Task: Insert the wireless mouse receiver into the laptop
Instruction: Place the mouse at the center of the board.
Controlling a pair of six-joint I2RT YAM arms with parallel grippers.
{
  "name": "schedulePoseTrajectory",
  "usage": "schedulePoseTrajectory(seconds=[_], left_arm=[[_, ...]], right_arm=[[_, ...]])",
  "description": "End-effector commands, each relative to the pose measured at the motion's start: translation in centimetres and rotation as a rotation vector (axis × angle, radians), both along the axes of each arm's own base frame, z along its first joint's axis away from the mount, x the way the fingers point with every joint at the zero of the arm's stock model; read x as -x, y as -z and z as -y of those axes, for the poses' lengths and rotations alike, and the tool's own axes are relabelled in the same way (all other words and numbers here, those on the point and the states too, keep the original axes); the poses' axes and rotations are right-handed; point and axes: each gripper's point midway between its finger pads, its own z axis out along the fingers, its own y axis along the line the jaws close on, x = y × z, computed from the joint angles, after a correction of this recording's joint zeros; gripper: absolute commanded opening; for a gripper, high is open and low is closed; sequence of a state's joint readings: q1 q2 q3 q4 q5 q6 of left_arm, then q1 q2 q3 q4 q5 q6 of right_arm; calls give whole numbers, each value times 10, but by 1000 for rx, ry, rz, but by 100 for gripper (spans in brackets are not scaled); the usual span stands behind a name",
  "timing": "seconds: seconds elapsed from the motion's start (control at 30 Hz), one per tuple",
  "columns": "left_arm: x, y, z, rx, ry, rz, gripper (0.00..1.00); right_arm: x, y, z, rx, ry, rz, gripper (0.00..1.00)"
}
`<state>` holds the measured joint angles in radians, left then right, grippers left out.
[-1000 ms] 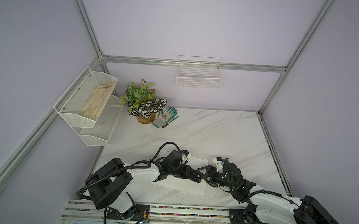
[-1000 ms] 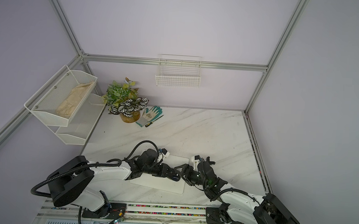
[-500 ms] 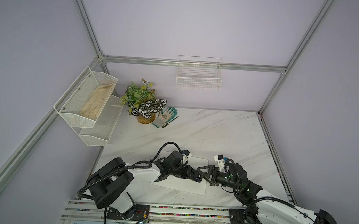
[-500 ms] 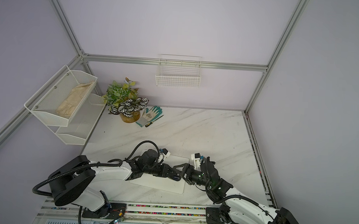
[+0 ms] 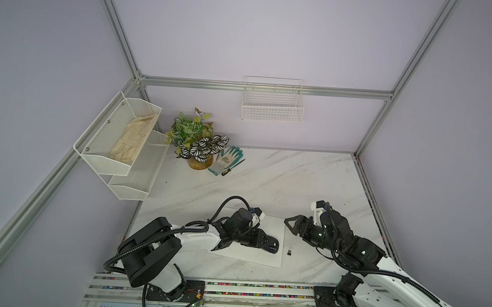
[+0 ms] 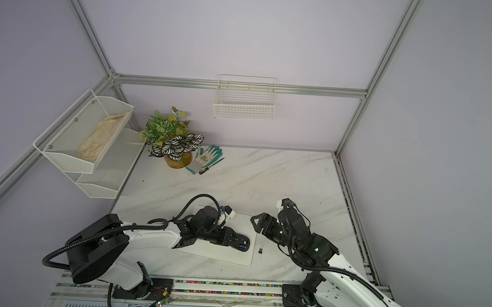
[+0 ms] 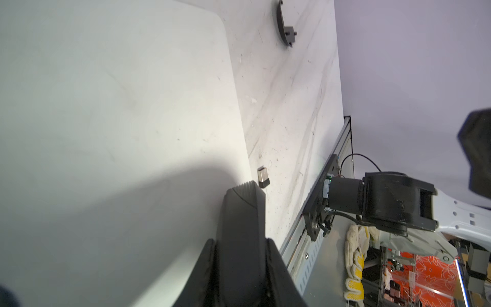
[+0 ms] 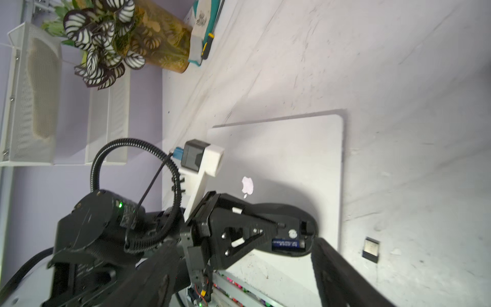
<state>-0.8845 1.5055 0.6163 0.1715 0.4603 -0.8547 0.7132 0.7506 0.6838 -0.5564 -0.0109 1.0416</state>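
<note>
- Lower centre of both top views: thin silver-white rectangular laptop (image 5: pixel 272 229), lid closed, flat on white marble table (image 5: pixel 281 179).
- Tiny black USB mouse receiver (image 5: pixel 289 252): on the marble, just beside the laptop's right-hand edge, nothing touching it.
- Left gripper (image 5: pixel 263 240): jaws clamped on black oval mouse (image 5: pixel 272 246), over the lid.
- Right gripper (image 5: pixel 291 227): jaws apart, empty, at the laptop's upper right corner.

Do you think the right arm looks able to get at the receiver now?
Probably yes: the receiver lies bare on the table beside the laptop, and the open right gripper hovers close by.
</note>
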Motion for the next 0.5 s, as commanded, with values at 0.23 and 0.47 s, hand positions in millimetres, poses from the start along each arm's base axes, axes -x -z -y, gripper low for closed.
schedulePoseTrajectory(seconds=[0.23, 0.47], left_arm=[[59, -33, 52, 45, 90, 1, 0], [84, -24, 58, 32, 36, -12, 0]], right_arm=[[-15, -39, 61, 177, 261, 104, 84], [-4, -30, 64, 178, 224, 92, 84]])
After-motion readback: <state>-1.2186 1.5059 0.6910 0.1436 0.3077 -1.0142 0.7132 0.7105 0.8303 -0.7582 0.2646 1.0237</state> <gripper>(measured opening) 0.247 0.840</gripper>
